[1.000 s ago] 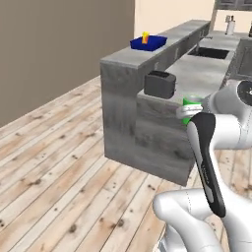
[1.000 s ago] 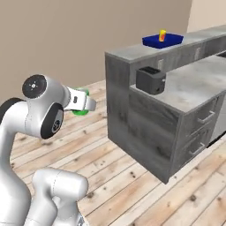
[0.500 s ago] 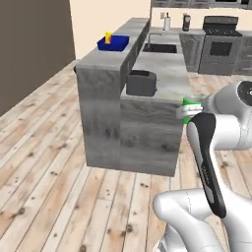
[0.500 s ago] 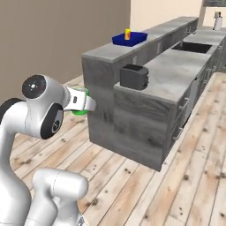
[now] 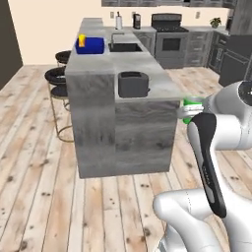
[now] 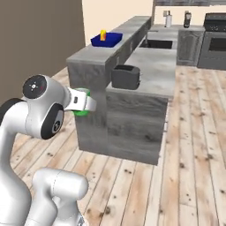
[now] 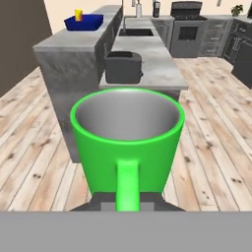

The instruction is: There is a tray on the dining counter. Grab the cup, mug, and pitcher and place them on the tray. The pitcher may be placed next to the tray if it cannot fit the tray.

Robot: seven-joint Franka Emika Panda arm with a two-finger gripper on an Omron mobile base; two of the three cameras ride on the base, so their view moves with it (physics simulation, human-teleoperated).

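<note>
The gripper (image 7: 127, 204) is clamped on the green mug (image 7: 127, 142), held upright in the air near the counter's (image 5: 93, 64) end, while the blue tray (image 5: 90, 46) with the yellow cup (image 5: 81, 40) sits far along its top.

Green mug (image 7: 127, 142) upright in the jaws; yellow cup (image 5: 81, 40) inside blue tray (image 5: 90, 47) on dining counter (image 5: 93, 59)

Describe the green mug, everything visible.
The mug is bright green and glossy, cylindrical, with a matte grey inside that looks empty and a small green handle facing the hand camera. It is upright, held off the floor short of the dining counter. The gripper is shut on it at the handle side. In the base views only a green sliver shows beside the arm.
</note>
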